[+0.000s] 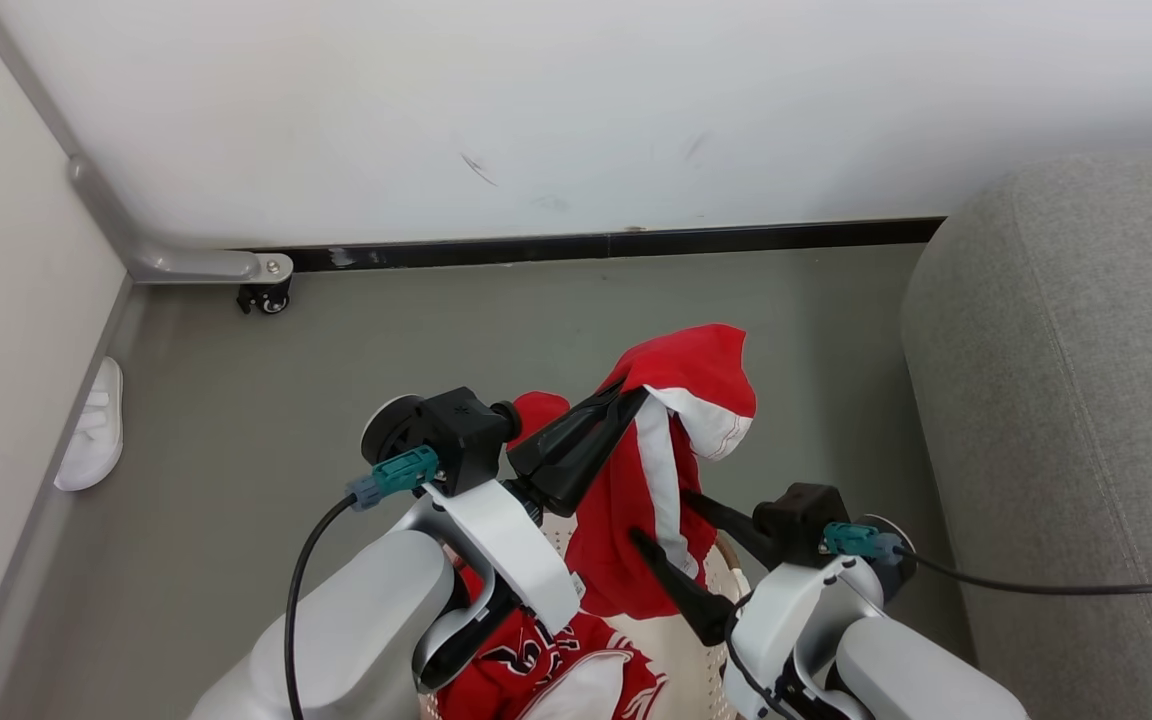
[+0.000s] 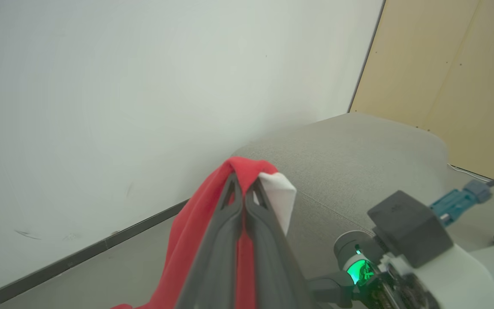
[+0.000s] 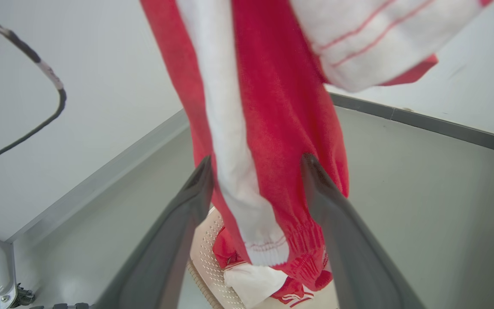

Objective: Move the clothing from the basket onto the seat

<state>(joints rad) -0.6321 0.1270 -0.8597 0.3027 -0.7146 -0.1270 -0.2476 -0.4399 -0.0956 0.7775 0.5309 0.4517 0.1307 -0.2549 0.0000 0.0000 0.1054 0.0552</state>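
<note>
Two red garments are shown: the shorts point(image 1: 706, 365), striped in white, and the jersey point(image 1: 521, 665), lettered in black. One basket point(image 1: 676, 655), cream and perforated, is seen on the floor at the near centre, partly hidden beneath the arms. The jersey is contained in it, while the shorts are held up above it, their waistband hanging down towards it. One grey seat point(image 1: 1066, 400) is placed at the right. One white slipper point(image 1: 94, 428) is laid on the floor at the far left, against the wall. Two pincers are counted. The left pincer point(image 1: 628, 395) is clamped together on the top fold of the shorts. The right pincer point(image 1: 664, 520) is spread wide, and the hanging waist of the shorts is framed between its fingers point(image 3: 178, 223); whether it is touched cannot be told.
</note>
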